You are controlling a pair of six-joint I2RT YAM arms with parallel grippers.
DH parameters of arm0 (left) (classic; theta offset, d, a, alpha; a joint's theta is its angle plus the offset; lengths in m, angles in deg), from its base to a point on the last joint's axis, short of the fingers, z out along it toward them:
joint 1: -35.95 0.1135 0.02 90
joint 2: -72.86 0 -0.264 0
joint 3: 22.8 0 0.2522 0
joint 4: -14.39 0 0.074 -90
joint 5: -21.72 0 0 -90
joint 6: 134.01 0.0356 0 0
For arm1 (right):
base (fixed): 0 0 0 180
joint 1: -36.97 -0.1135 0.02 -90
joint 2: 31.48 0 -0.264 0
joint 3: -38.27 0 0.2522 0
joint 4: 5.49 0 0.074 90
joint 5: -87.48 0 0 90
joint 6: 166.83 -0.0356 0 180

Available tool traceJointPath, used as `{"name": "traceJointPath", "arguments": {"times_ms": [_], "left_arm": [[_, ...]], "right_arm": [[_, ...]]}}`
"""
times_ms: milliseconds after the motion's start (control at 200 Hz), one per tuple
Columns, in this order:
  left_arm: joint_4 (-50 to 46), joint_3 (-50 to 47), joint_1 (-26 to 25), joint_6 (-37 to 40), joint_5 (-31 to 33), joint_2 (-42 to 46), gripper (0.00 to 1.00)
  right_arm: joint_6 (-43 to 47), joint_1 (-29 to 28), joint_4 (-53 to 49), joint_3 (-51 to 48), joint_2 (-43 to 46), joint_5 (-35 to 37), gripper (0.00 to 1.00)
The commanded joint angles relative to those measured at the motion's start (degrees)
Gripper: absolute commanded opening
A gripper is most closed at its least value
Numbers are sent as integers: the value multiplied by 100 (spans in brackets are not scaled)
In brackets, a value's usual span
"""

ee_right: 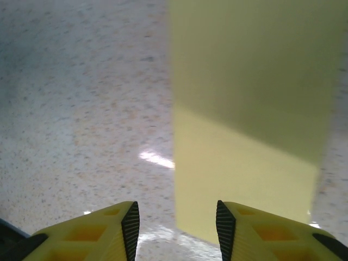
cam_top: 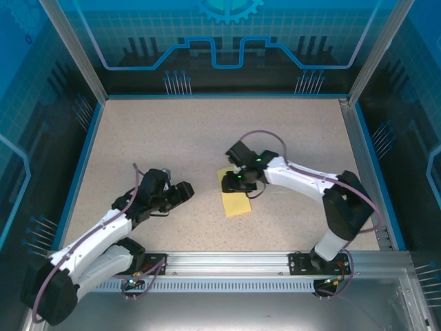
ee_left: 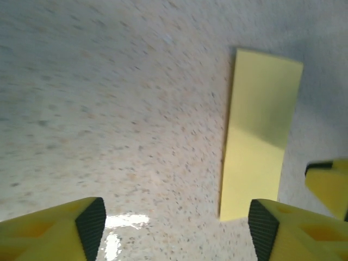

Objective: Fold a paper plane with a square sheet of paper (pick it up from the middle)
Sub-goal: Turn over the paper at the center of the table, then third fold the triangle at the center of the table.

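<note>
Right pincer (ee_right: pixel 176 220) apart, tipped down over folded sheet (ee_right: pixel 247 119); left pincer (ee_left: pixel 175 222) apart, low alongside

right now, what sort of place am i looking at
Probably an enclosed robot work cell, not a home or shop: a speckled tabletop walled by blue panels printed with gear and circuit graphics, a left arm and right arm bolted to an aluminium rail, and one folded yellow paper.

The speckled table (cam_top: pixel 172 138) carries a pale-yellow sheet of paper (cam_top: pixel 239 205) (folded narrow), flat.
</note>
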Motion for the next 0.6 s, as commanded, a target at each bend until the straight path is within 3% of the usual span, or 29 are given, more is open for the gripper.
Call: {"name": "traceJointPath", "arguments": {"times_ms": [0,290,595], "left_arm": [[812,313,-95,122,-941,-632,66],[1131,1651,-717,31,-1052,-2850,49],[1097,2331,-764,95,-1078,-3984,44]], "right_arm": [[68,493,1013,-772,289,-741,46],[883,1271,1138,-837,-201,-1463,50],[1194,1451,1530,-629,-893,-2069,49]]}}
